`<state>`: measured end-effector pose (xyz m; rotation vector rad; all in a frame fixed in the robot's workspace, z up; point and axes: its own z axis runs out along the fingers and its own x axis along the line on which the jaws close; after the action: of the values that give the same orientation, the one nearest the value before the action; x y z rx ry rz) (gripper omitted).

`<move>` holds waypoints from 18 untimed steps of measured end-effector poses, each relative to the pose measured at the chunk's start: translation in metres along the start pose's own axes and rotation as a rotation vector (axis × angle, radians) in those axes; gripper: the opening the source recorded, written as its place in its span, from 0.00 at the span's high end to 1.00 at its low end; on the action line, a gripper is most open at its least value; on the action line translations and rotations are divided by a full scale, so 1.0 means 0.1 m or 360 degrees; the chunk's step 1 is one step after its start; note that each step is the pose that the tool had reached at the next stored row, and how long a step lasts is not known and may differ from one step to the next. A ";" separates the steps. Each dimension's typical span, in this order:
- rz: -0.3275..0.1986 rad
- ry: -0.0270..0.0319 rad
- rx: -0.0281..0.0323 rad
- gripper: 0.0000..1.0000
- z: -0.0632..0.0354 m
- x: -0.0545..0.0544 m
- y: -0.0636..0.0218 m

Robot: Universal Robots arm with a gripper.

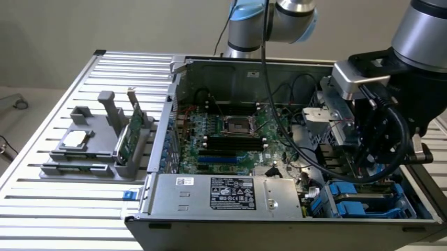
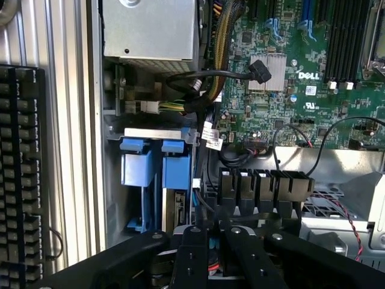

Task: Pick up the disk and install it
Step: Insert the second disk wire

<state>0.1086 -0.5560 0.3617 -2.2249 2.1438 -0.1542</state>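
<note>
Hand points down into the computer case, fingers nearly together beside the disk.

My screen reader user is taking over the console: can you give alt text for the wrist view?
The black gripper hangs low inside an open Dell computer case, just beside the blue disk carriers seated in the drive bay. Beyond them lie the green motherboard, a bundle of black cables and the silver power supply; a black keyboard sits outside the case.
</note>
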 end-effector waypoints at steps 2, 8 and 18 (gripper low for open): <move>-0.0001 -0.00005 0.00001 0.84 0.012 0.00 0.001; -0.0003 -0.00011 0.00001 0.84 0.053 0.00 -0.013; 0.0002 -0.00518 0.00020 0.84 0.093 0.08 -0.025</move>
<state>0.1124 -0.5638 0.3529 -2.2094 2.1282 -0.1184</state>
